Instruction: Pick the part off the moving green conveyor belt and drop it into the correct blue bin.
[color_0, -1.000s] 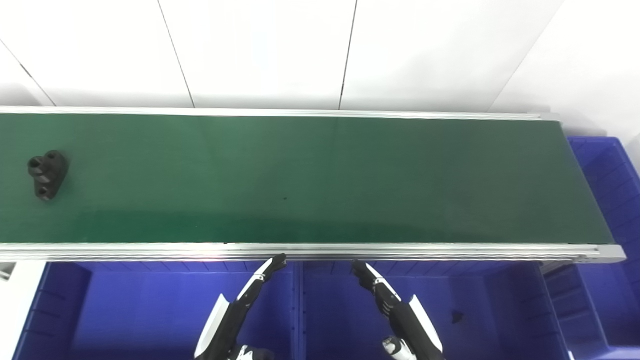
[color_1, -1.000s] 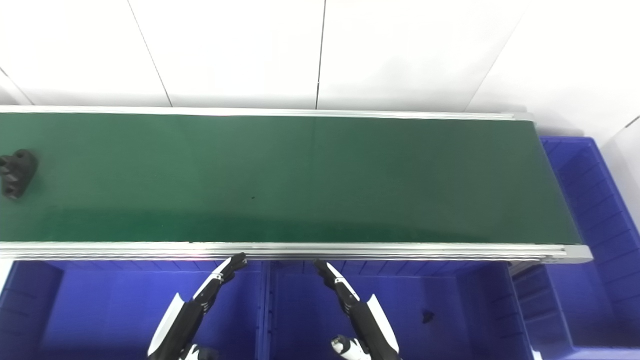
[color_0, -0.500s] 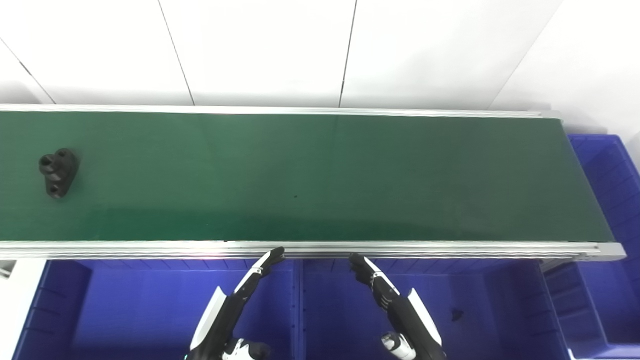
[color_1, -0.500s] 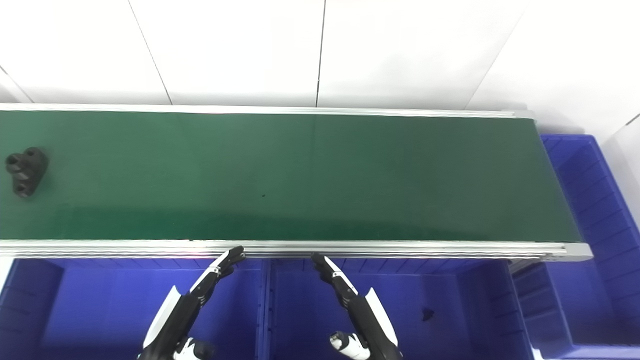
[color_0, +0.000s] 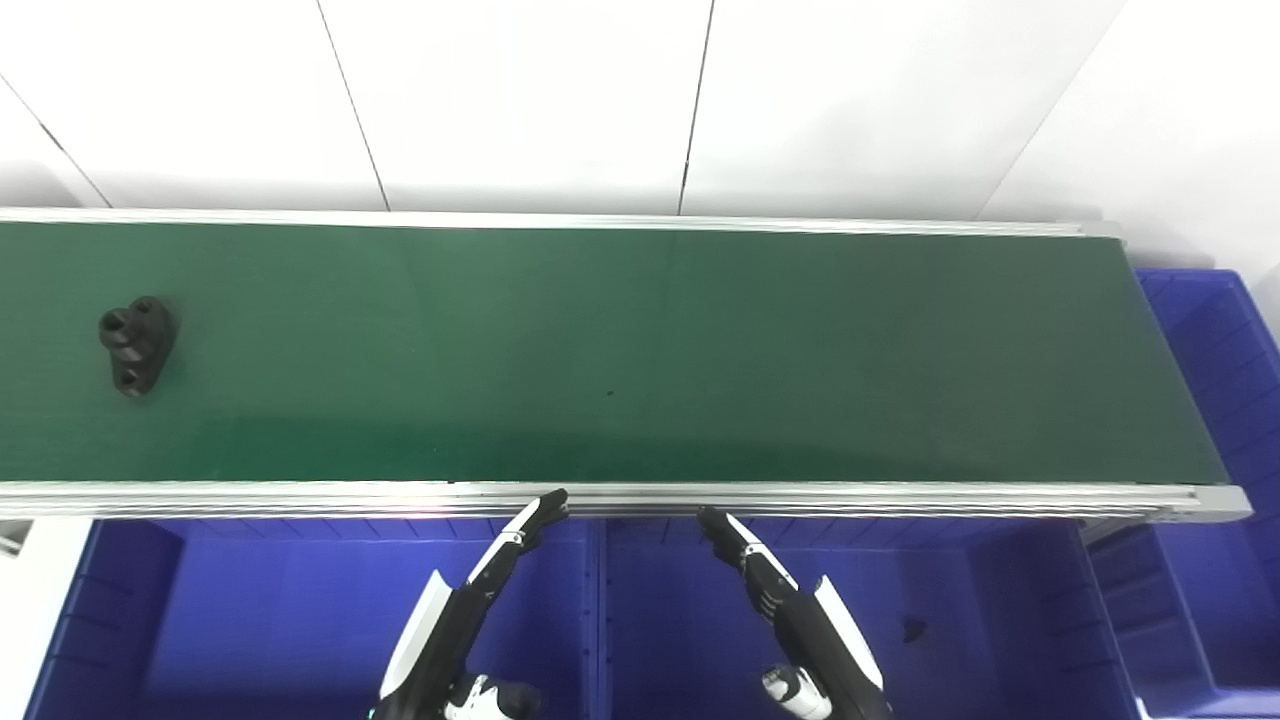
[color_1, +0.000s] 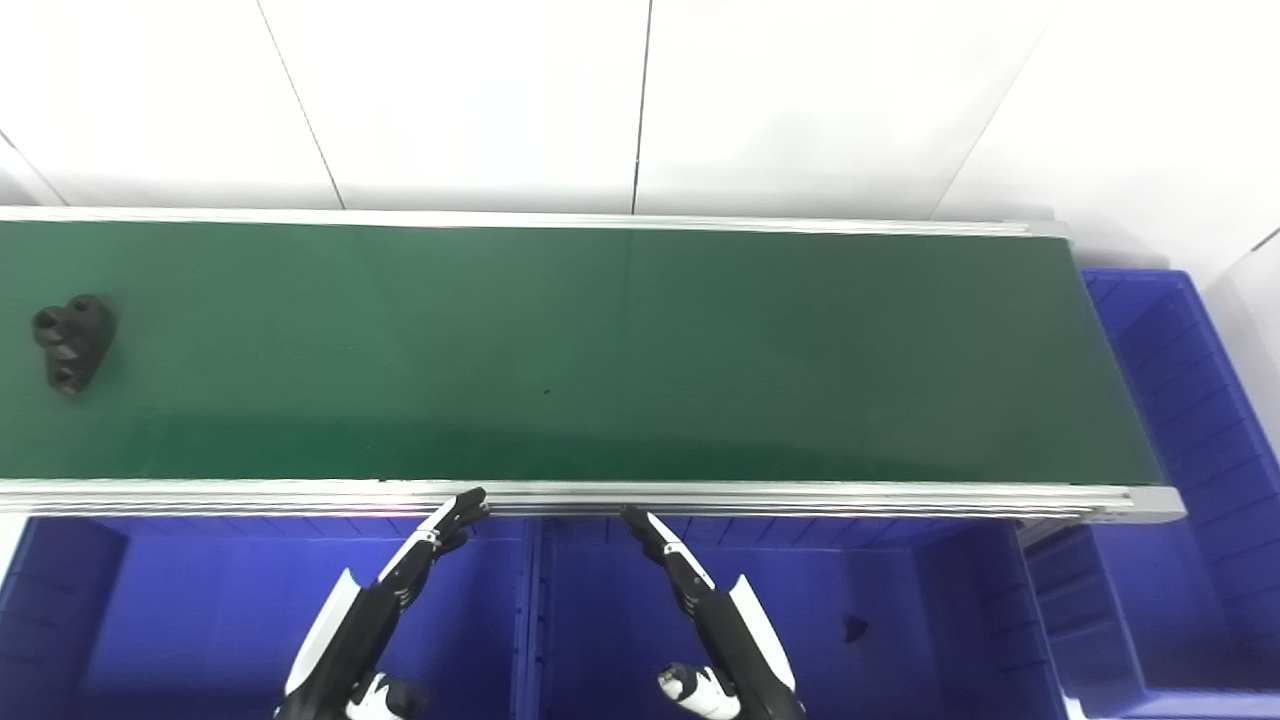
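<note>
Left eye view: the green conveyor belt (color_0: 640, 350) spans the frame above blue bins (color_0: 300, 620); the left hand (color_0: 480, 600) and right hand (color_0: 775, 595) wait empty, fingers extended, below its rail. The black part (color_0: 135, 345), far left, has ridden slightly rightward; a mistimed reach could miss it.

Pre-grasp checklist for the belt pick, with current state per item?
1. Part lies on the belt, far left: ok.
2. Part within reach of either hand: not ok, it sits well left of both.
3. Left hand holds nothing, fingers extended: ok.
4. Right hand holds nothing, fingers extended: ok.
5. Both hands wait below the belt's near rail, over the blue bins: ok.
6. Correct bin for this part: cannot tell.
</note>
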